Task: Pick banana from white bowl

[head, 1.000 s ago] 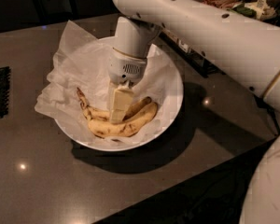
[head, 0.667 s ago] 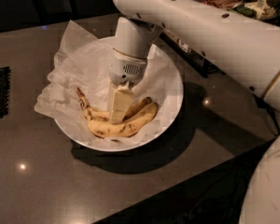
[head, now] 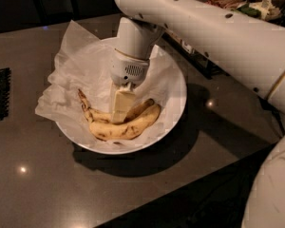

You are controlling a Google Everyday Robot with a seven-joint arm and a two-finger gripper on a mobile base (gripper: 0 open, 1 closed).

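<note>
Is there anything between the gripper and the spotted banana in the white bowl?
Nothing visible stands between them. The gripper is down in the white bowl, right at the banana's middle. A plumper banana lies alongside, on the near side, not between.

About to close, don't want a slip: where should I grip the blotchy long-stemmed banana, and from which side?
Probably mid-body, from above, closing across its width. The banana lies flat in the white bowl, the plumper banana close along its near side, so only the top is open. The gripper sits over that middle.
</note>
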